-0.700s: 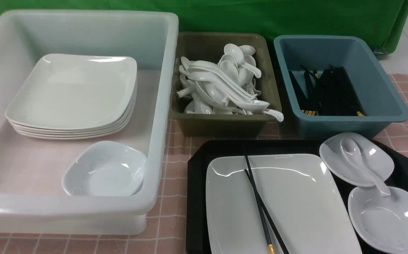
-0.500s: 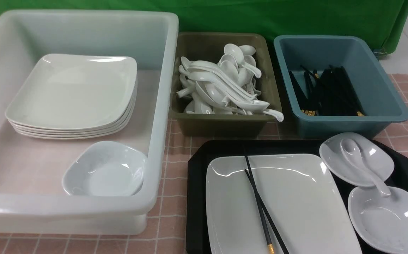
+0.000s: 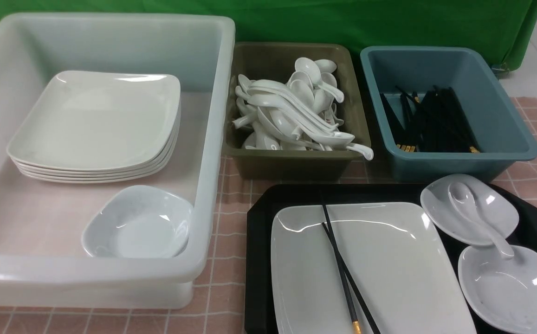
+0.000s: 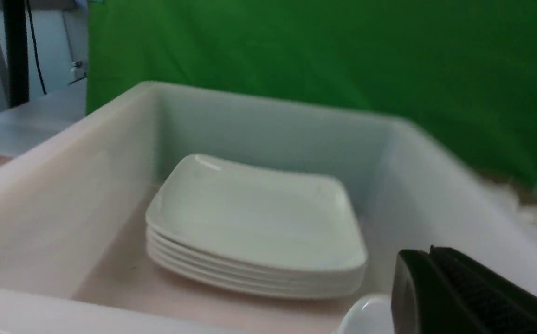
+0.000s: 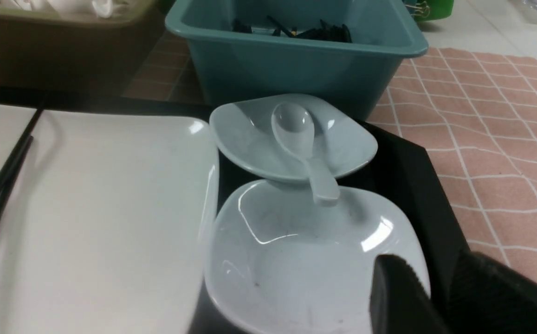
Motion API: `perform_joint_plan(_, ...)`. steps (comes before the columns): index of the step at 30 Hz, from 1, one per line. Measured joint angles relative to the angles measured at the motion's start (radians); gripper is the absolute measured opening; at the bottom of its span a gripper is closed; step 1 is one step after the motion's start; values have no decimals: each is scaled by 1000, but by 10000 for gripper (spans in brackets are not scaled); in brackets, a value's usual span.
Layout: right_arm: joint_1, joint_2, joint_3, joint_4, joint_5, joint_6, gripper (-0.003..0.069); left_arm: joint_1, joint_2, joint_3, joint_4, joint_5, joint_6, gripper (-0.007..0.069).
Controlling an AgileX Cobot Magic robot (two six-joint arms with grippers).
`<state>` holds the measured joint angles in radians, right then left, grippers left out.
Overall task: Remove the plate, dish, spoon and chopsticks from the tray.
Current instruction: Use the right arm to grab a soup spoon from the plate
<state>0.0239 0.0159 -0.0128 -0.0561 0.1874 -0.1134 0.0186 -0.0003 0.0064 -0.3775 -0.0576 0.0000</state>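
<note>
The black tray (image 3: 259, 260) sits at the front right. On it lies the large white plate (image 3: 389, 260) with the black chopsticks (image 3: 342, 269) across it. Right of the plate are two small white dishes, a far dish (image 3: 495, 208) and a near dish (image 3: 509, 292). The white spoon (image 3: 475, 213) has its bowl in the far dish and its handle over the near one. Neither gripper shows in the front view. My right gripper (image 5: 430, 264) is open, with one finger over the near dish (image 5: 296, 260) and the other over the tray rim (image 5: 426, 195). My left gripper (image 4: 421, 253) is shut and empty at the white bin.
A big white bin (image 3: 212, 139) at the left holds a stack of plates (image 3: 96, 120) and a small dish (image 3: 138, 225). An olive bin (image 3: 296, 167) holds several spoons. A blue bin (image 3: 458, 162) holds several chopsticks. A pink checked cloth covers the table.
A dark piece of the left gripper at the front view's lower left corner has gone out of that view. Nothing on the tray has moved.
</note>
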Motion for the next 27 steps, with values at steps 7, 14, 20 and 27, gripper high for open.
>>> perform_joint_plan(7,0,0,0,0,-2,0,241,0,0,0,-110,-155,-143,5)
perform_joint_plan(14,0,0,10,161,-275,313,241,0,0,-2,-77,-398,-306,5)
perform_joint_plan(20,0,0,10,183,-483,423,240,0,27,-284,209,-190,-493,5)
perform_joint_plan(27,20,2,-55,137,-415,578,190,0,380,-799,273,645,-251,5)
